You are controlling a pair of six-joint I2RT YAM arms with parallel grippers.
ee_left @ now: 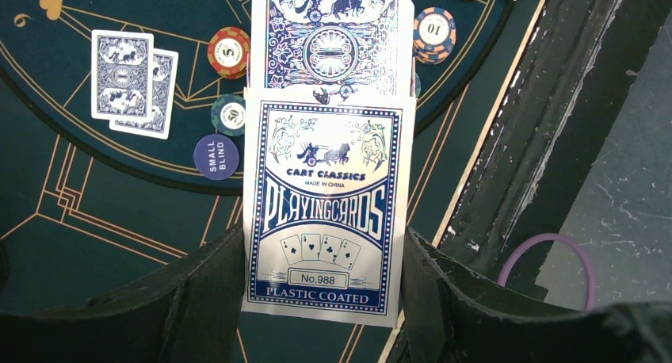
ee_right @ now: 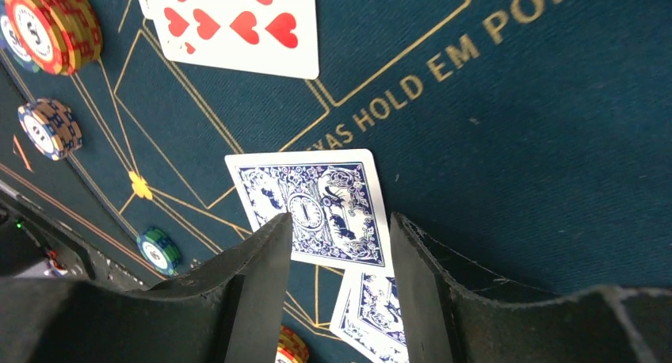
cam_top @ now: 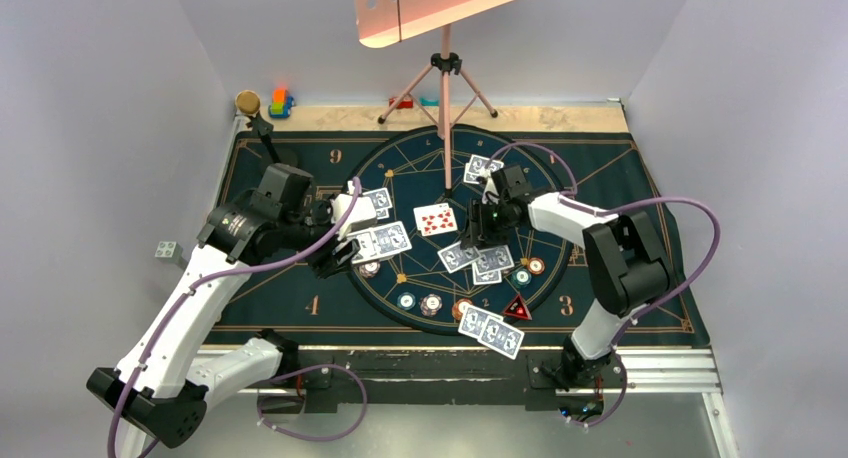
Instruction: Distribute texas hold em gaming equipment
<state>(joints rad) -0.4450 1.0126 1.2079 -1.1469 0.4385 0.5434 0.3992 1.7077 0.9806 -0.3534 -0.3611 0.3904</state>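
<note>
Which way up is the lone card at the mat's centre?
Face up: the card shows red hearts on its white face.

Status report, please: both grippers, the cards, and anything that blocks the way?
Left gripper shut on card box. Right gripper open, jaws over one face-down card on mat. Second face-down card close beside it; chips off to the side.

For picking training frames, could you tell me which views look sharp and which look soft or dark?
Top view: evenly lit and sharp. Left wrist: print on the card box crisp, fingers dark. Right wrist: blue-backed card sharp, fingers black.
</note>
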